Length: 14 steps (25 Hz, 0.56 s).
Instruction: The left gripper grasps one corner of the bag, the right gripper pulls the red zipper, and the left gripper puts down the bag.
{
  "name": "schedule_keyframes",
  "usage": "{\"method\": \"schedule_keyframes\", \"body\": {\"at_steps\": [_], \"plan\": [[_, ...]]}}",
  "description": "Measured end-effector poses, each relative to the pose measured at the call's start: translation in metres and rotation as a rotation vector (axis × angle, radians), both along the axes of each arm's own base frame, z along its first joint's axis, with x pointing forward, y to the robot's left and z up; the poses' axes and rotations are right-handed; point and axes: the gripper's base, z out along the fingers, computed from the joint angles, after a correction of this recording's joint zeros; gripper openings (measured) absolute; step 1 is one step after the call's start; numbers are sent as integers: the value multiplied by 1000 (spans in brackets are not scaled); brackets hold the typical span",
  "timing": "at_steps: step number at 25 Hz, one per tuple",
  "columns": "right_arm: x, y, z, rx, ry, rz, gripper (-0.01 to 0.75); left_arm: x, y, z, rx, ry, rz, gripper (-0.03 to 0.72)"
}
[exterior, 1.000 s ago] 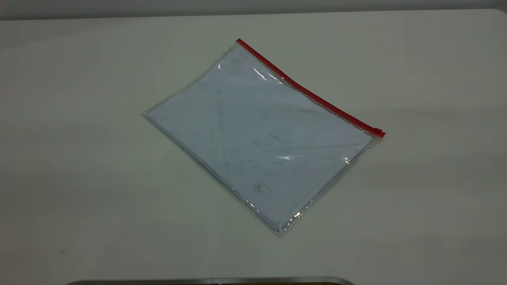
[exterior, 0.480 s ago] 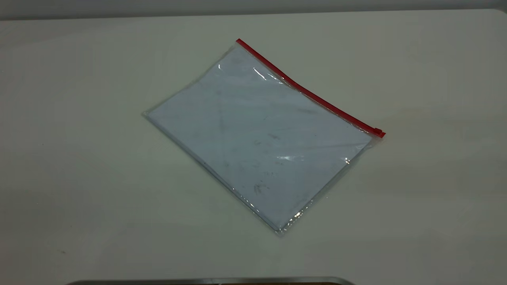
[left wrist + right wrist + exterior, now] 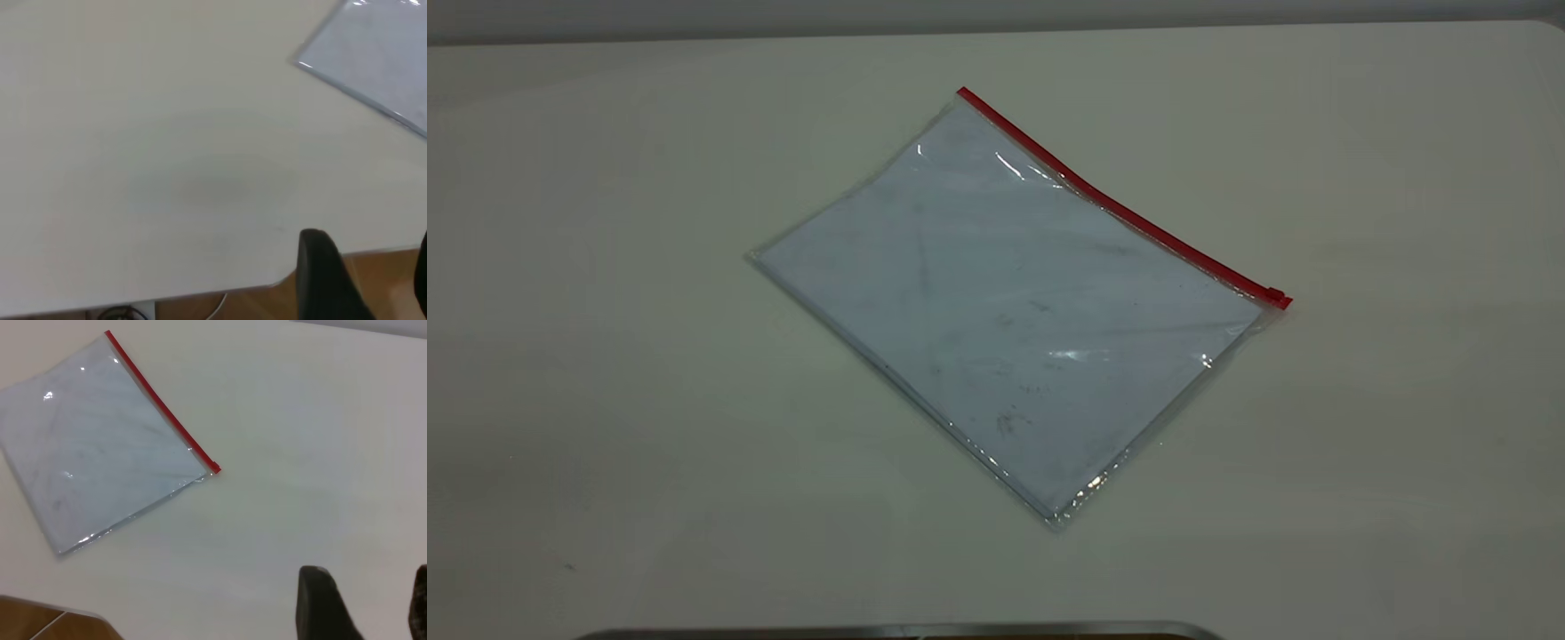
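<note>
Clear flat plastic bag (image 3: 1005, 311) is lying on the white tabletop (image 3: 605, 400), red zipper slider (image 3: 1278, 297) sitting at one end; both claws, left claw (image 3: 363, 277) and right claw (image 3: 363, 603), are hanging spread and empty, well apart from it.

L gripper (image 3: 363, 280) & R gripper (image 3: 363, 603), fingers apart, both above table edge.

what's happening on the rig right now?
A clear bag with a white sheet inside lies flat on the table, held by nothing. The slider sits at the right-hand end of its red zipper. Neither arm shows in the exterior view. Each wrist view shows its own gripper over the table, well away from the bag: left gripper, right gripper, both open. This fits either before the grasp or after the put-down.
</note>
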Motion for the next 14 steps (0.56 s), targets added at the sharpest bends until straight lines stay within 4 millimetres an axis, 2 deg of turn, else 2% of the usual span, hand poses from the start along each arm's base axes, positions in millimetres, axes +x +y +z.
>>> {"method": "schedule_keyframes", "body": {"at_steps": [14], "plan": [[0,0,0,0,0,0,358,0,0,0,-1,0,7,394]]}}
